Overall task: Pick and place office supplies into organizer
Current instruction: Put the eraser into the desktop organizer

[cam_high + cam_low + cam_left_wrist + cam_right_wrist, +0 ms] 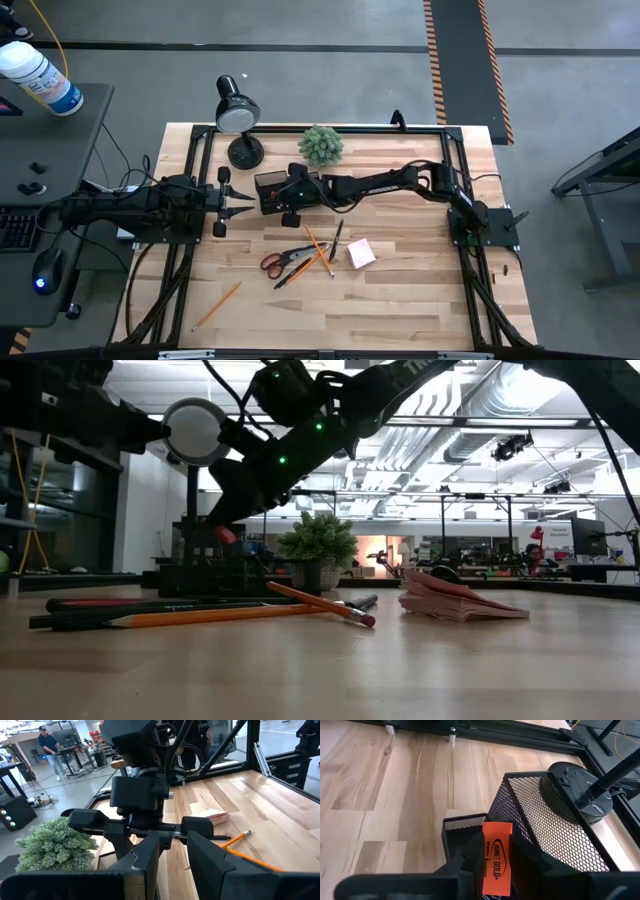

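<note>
Right gripper [496, 865] over the black mesh organizer [540, 815], fingers clamped on a small orange piece [496, 857] printed "JUNE GOLD", trailing characters too small to read. Organizer sits beside the lamp base [575, 785]. Left gripper [243, 199] waits at table's left, fingers spread. Scissors [283, 260], pencils [318, 248], pink notepad [361, 253] lie mid-table.

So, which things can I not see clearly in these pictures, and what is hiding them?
- Organizer: the high view hides most of it under the right gripper; its compartment floors do not show in any view.
- Orange item: its sides are covered by the right gripper's fingers in the right wrist view; only part of the print shows.
- Scissors: in the low view they cannot be told from the pencils.
- Left gripper: waits beside the organizer, open.
</note>
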